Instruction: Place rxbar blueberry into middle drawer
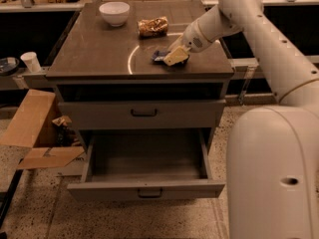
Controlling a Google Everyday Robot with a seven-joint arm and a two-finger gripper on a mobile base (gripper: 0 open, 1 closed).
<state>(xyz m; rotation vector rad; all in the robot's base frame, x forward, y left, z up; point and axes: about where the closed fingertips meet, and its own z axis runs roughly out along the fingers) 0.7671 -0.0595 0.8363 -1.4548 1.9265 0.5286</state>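
Observation:
The rxbar blueberry (159, 56), a small dark blue bar, lies on the brown cabinet top (99, 54) right of centre, partly covered by my gripper. My gripper (172, 57), with pale yellow fingers, is down at the bar's right end, on or around it. The middle drawer (144, 189), the lowest grey drawer with a dark bar handle, is pulled open below and holds nothing. The grey drawer (143, 113) above it is shut.
A white bowl (114, 13) and a crinkled golden-brown snack bag (152, 26) stand at the back of the cabinet top. Cardboard (35, 133) lies on the floor at left, with a white cup (31, 61) on a ledge. My white arm and base (274, 158) fill the right.

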